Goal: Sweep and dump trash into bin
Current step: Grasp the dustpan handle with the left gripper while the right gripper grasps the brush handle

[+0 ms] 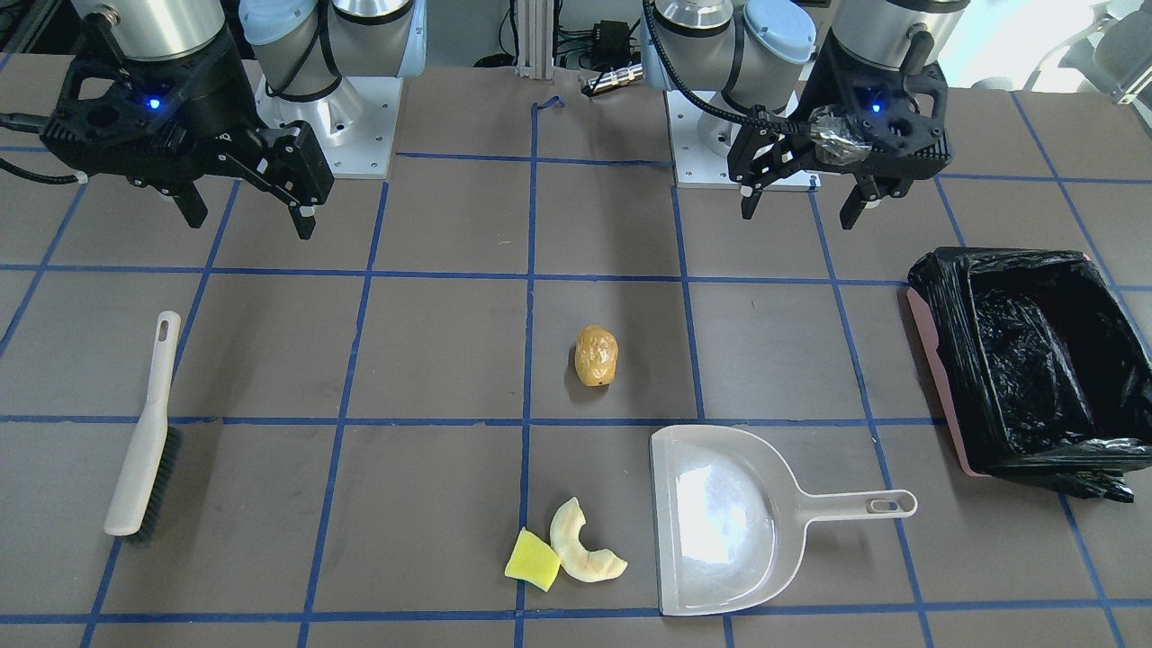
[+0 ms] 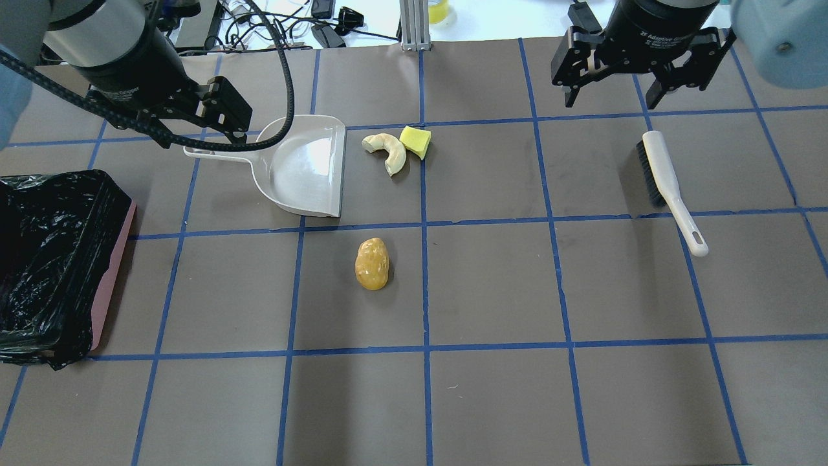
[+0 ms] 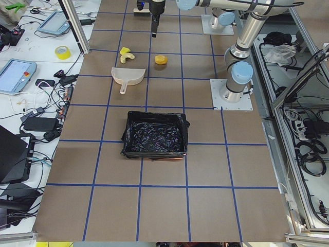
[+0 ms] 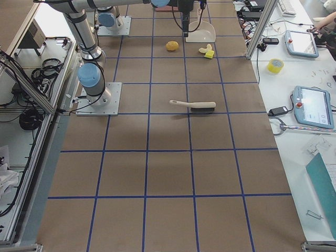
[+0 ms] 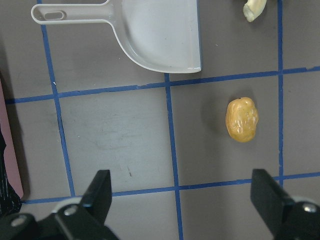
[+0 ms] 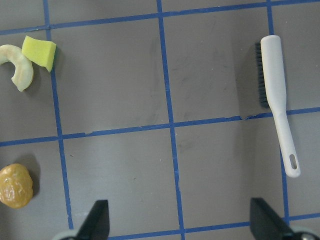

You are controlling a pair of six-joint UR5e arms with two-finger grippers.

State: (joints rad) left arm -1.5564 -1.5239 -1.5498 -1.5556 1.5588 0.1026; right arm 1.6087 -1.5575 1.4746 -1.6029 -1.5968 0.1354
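Potato lump (image 5: 242, 119) on table (image 5: 115, 135), well apart from L hand (image 5: 182, 194).

The bin (image 2: 116, 259) is running off the overhead view's left edge, and only a pink sliver of it is showing in the left wrist view. There the top edge is cutting the peel (image 5: 254, 9) and the dustpan (image 5: 160, 40). Overhead, a cable (image 2: 290, 87) is crossing the dustpan's handle. The right wrist view's left edge is clipping the potato (image 6: 15, 186). The wrist views' bottom edges are cropping the left gripper (image 5: 182, 200) and the right gripper (image 6: 177, 220). From the left side, the sponge (image 3: 124, 50) is appearing too small for detail.
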